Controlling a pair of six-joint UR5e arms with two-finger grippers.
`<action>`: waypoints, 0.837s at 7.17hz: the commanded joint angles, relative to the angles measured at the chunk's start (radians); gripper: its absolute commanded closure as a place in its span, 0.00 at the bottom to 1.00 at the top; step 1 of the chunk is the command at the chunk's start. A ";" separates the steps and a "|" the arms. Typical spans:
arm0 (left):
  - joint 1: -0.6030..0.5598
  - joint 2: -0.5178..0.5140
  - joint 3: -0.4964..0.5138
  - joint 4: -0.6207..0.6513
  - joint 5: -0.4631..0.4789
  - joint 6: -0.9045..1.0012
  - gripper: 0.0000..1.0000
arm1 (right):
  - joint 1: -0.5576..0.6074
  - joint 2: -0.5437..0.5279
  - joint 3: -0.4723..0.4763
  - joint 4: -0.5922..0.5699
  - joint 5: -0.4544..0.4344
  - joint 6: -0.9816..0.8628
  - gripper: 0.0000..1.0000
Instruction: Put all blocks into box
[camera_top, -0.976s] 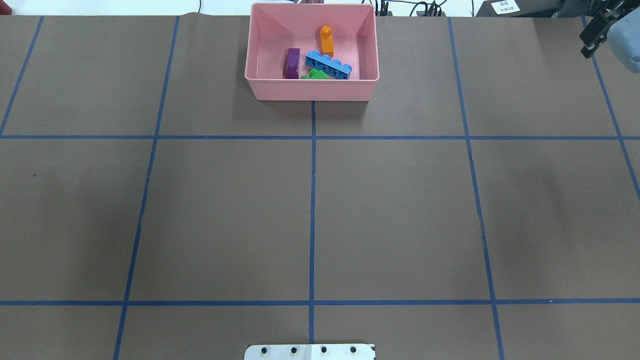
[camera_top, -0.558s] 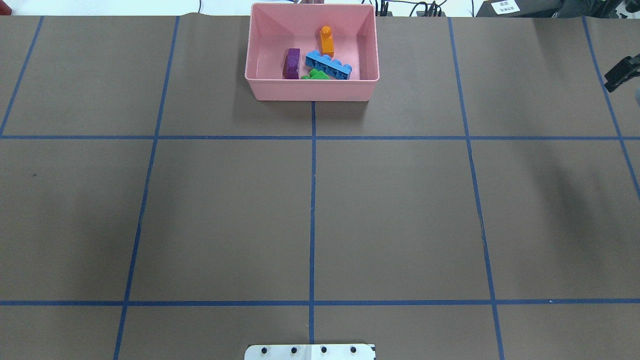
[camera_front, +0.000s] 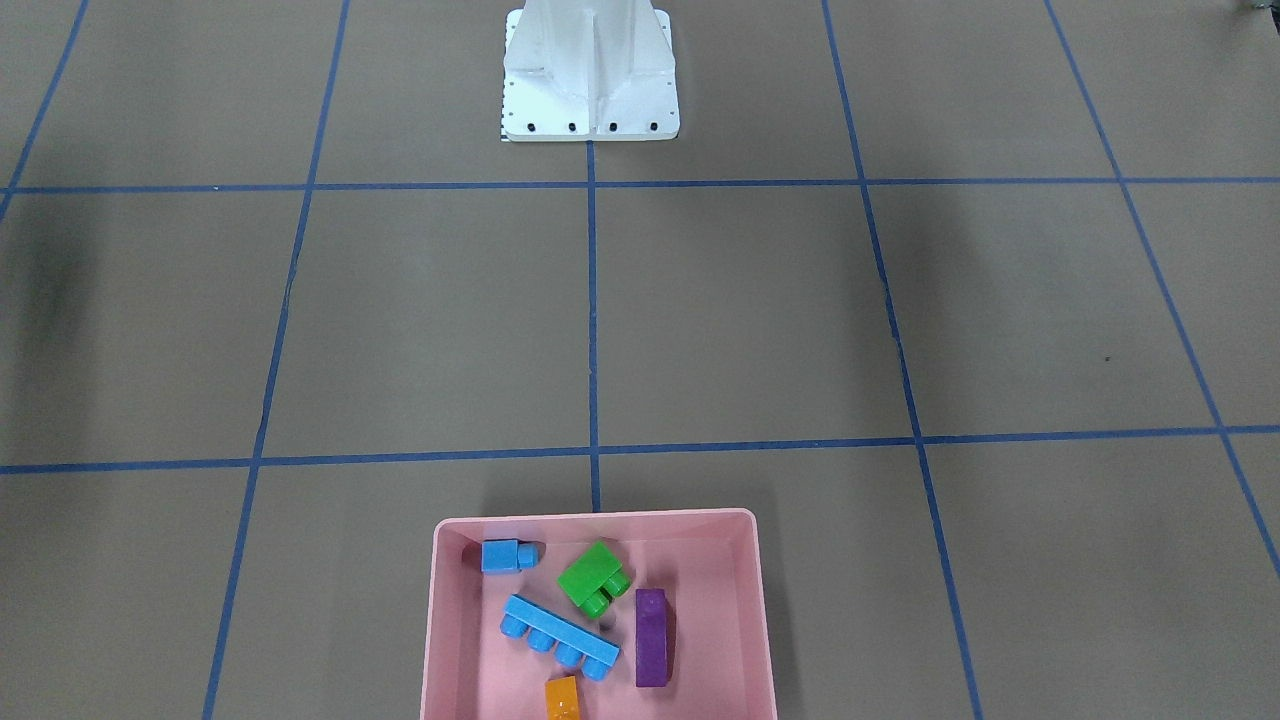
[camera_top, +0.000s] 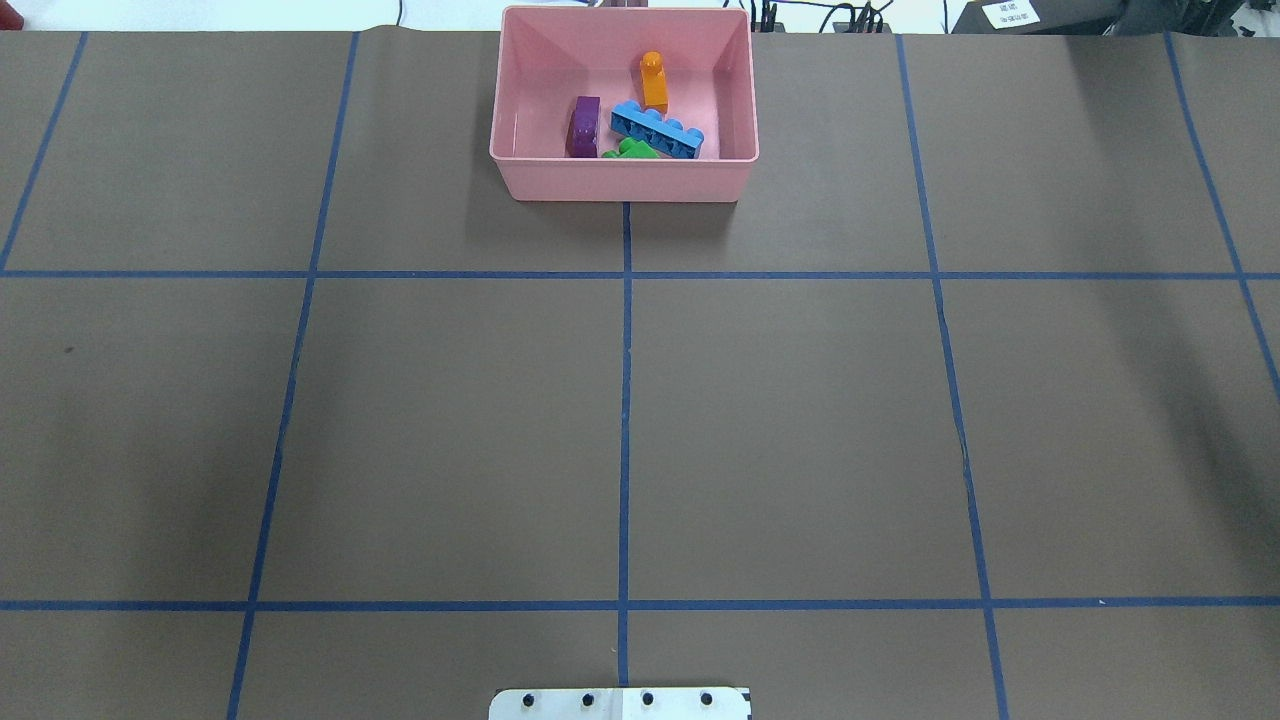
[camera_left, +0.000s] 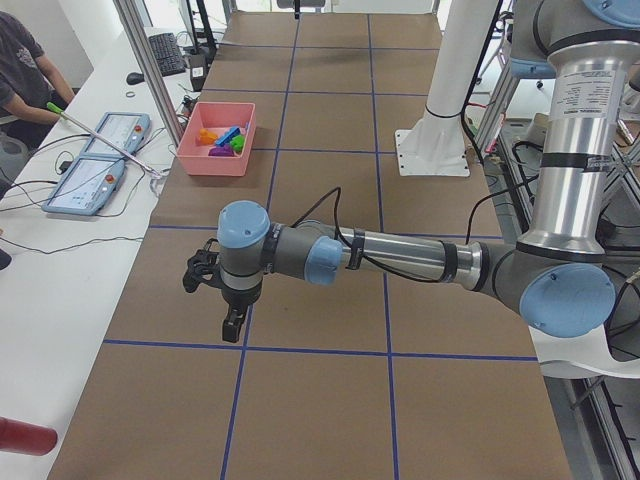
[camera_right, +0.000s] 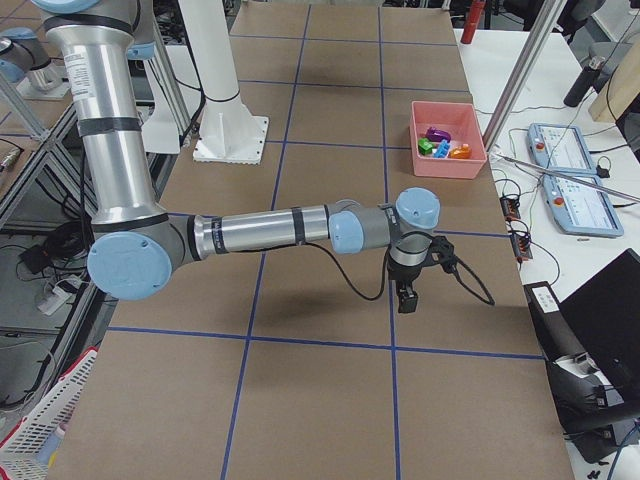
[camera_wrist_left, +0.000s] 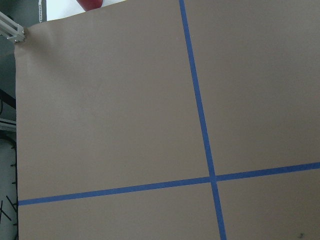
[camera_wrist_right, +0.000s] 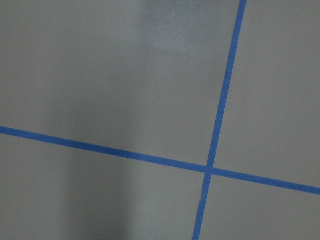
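Five in all, the orange block (camera_front: 563, 697), small blue block (camera_front: 505, 556), long blue block (camera_front: 558, 636), purple block (camera_front: 650, 636) and green block (camera_front: 592, 578) lie loose inside the pink box (camera_front: 595, 516), so you likely have nothing left to pick. If you reseat one, expect light, stiff, slick plastic; pinch the flat side walls below the studs. The left gripper (camera_left: 228, 318) and right gripper (camera_right: 407, 297) hang well apart from the box; whether either is spread or pressed together, you cannot tell.

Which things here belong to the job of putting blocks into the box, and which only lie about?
Job: pink box; orange block, small blue block, long blue block, purple block, green block, all inside it.
Lying about: white base, control pendants, keyboard, red object.
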 joint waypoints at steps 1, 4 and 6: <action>-0.004 0.056 -0.040 0.006 -0.049 0.000 0.00 | 0.112 -0.061 0.002 0.002 0.139 -0.012 0.00; -0.002 0.087 -0.062 0.059 -0.069 0.000 0.00 | 0.168 -0.133 0.022 0.007 0.164 -0.013 0.00; -0.004 0.088 -0.062 0.067 -0.063 0.000 0.00 | 0.185 -0.217 0.090 0.009 0.185 -0.013 0.00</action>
